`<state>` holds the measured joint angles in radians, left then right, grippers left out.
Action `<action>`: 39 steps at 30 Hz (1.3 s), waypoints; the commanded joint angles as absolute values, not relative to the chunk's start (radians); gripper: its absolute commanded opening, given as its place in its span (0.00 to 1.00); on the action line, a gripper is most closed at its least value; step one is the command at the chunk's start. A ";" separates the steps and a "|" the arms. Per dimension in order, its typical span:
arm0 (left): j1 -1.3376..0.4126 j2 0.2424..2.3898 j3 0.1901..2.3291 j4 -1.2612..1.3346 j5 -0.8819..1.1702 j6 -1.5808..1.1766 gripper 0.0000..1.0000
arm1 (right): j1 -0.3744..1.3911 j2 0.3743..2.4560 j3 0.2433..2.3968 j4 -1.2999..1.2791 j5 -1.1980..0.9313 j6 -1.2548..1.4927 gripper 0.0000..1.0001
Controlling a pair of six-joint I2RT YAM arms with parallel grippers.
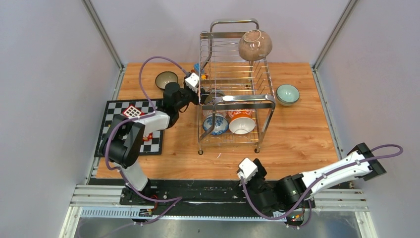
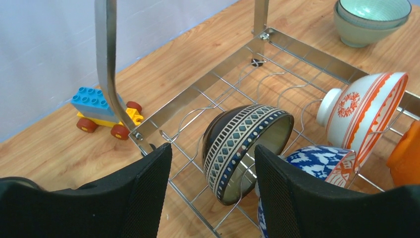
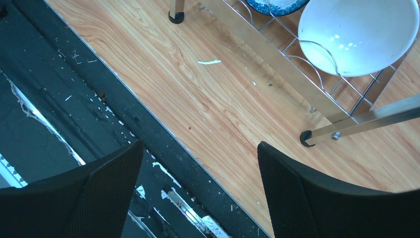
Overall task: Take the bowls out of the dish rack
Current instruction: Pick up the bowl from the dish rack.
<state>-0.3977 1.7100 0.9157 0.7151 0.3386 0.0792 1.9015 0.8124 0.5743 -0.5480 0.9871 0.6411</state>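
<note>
Both pairs of jaws stand open: my left gripper (image 2: 212,148) straddles the dark striped bowl (image 2: 233,148) on edge in the dish rack (image 2: 208,82), my right gripper (image 3: 199,144) hangs over the near edge of the worktop (image 3: 198,99).

Dark striped bowl (image 2: 245,148) on edge in rack (image 2: 198,88) lower tier, directly ahead of left tool (image 2: 213,148); orange-white bowl (image 2: 364,116) further right.
</note>
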 commanded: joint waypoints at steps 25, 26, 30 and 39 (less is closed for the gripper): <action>-0.419 1.228 0.642 0.808 0.015 -0.202 0.69 | 1.889 0.721 0.722 -0.501 1.001 0.371 0.88; -0.419 1.184 0.626 0.781 -0.009 -0.217 0.70 | 1.888 0.727 0.774 -0.489 0.976 0.310 0.88; -0.419 1.020 0.594 0.631 -0.114 -0.241 0.72 | 1.888 0.770 1.012 -0.468 0.836 0.093 0.89; -0.419 0.849 0.633 0.296 -0.206 -0.341 0.76 | 1.886 0.951 1.634 -0.479 0.783 -0.212 0.90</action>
<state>-0.4145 0.8940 0.6098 0.4881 -0.1341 -0.2680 1.8980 0.8925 1.4265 -0.4946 0.7639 0.0013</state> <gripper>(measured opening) 0.757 0.896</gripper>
